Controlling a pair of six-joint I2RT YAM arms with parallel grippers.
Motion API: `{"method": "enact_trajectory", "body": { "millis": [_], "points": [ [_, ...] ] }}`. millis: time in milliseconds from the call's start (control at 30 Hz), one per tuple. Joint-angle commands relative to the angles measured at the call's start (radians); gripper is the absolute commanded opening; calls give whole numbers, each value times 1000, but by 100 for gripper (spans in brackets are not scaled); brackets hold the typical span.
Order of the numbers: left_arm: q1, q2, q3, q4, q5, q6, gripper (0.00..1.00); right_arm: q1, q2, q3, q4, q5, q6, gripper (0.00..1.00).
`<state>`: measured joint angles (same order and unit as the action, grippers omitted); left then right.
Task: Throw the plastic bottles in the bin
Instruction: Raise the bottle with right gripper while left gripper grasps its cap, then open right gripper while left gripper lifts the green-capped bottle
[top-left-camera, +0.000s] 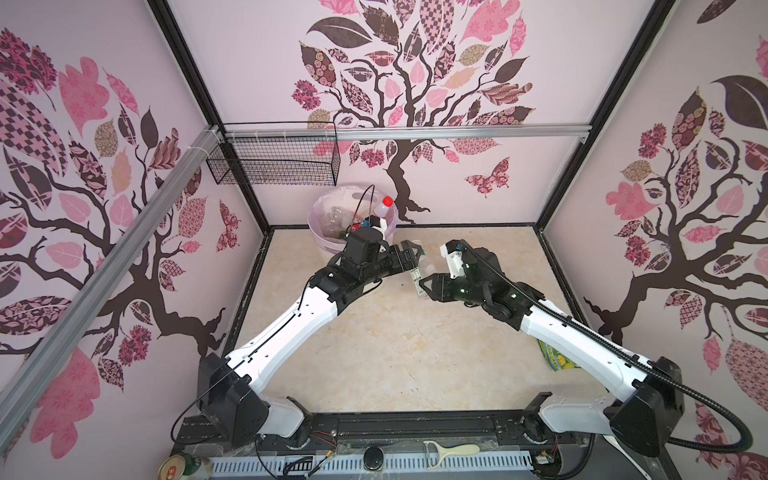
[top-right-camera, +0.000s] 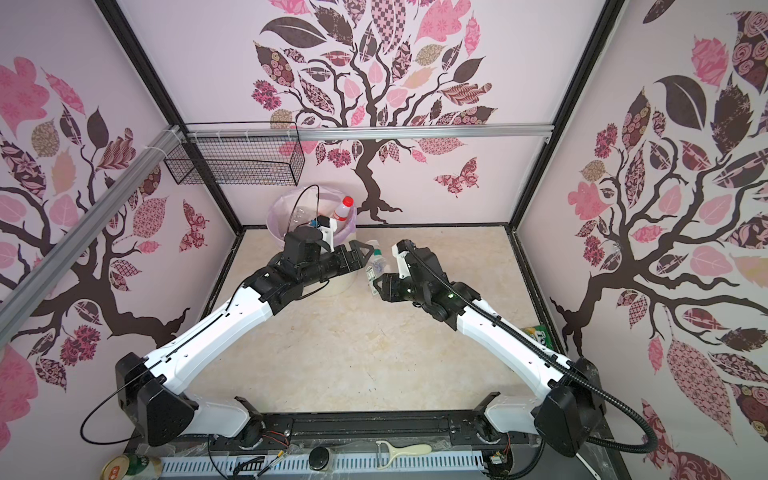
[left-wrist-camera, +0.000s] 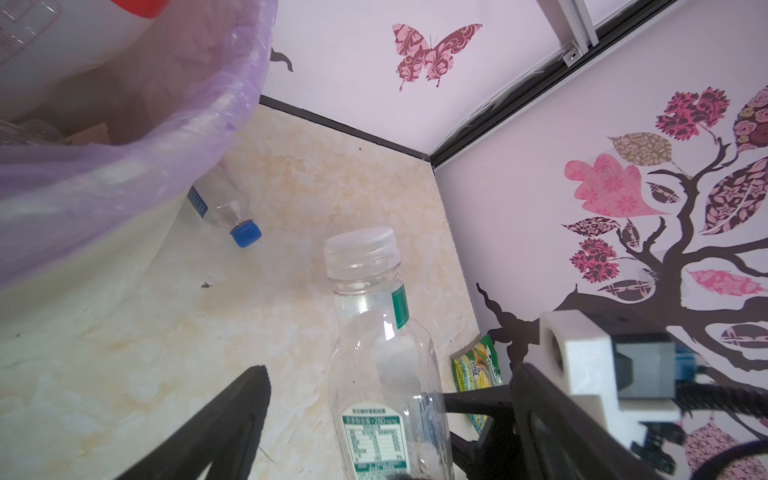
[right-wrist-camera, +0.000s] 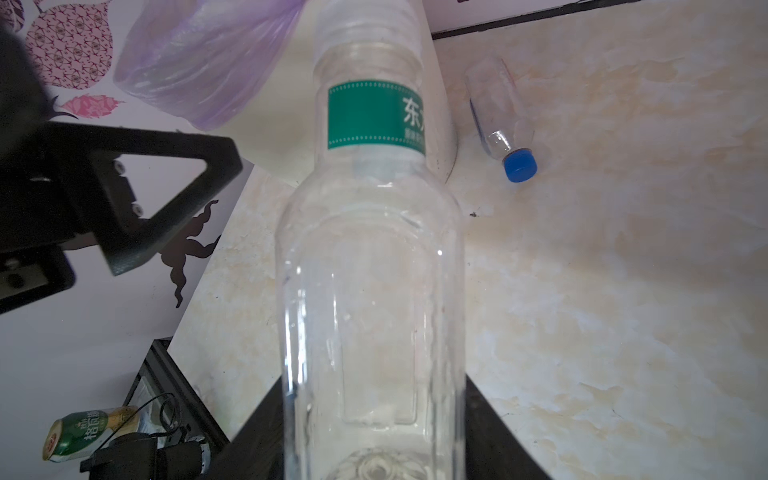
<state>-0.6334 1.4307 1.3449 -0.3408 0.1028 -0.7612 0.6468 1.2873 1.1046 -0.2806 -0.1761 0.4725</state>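
My right gripper (top-left-camera: 424, 284) (right-wrist-camera: 370, 386) is shut on the base of a clear plastic bottle (top-left-camera: 419, 269) (top-right-camera: 376, 266) (right-wrist-camera: 370, 249) with a green label and a clear cap, held above the floor. My left gripper (top-left-camera: 413, 253) (left-wrist-camera: 388, 370) stands open around the same bottle (left-wrist-camera: 374, 332), with a gap on at least one side. Behind the left arm is the cream bin (top-left-camera: 316, 208) (top-right-camera: 276, 212) (left-wrist-camera: 124, 174), lined with a lilac bag. Bottles lie in it, one red-capped (top-left-camera: 384, 208). A blue-capped bottle (left-wrist-camera: 226, 208) (right-wrist-camera: 505, 124) lies on the floor beside the bin.
A black wire basket (top-left-camera: 274, 162) hangs on the back rail above the bin. A green-yellow snack packet (top-left-camera: 555, 357) (left-wrist-camera: 473, 370) lies by the right wall under the right arm. A can (top-left-camera: 178, 467) and a peeler (top-left-camera: 451, 451) rest on the front ledge.
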Motion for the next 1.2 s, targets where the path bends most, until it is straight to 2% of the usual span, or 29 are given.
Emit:
{"method": "enact_trajectory", "body": {
  "millis": [0, 167, 333, 700, 900, 967, 1067, 1167],
  "points": [
    [4, 24, 51, 28, 13, 3, 90, 15, -50, 33, 30, -31, 23, 51],
    [4, 45, 78, 23, 1, 16, 85, 23, -56, 42, 42, -49, 26, 51],
    [4, 64, 97, 24, 1, 29, 69, 30, -59, 50, 49, -53, 23, 51],
    [4, 89, 118, 22, -4, 49, 62, 32, -83, 28, 86, -81, 18, 51],
    [4, 84, 130, 22, -13, 63, 45, 32, -82, 32, 90, -79, 12, 53],
    [4, 82, 139, 14, -18, 74, 42, 32, -80, 32, 92, -81, 12, 55],
    [5, 84, 159, -8, -29, 100, 40, 32, -81, 29, 91, -76, 10, 69],
    [14, 89, 198, -48, -45, 141, 37, 32, -93, 22, 97, -62, 5, 77]
  ]
}}
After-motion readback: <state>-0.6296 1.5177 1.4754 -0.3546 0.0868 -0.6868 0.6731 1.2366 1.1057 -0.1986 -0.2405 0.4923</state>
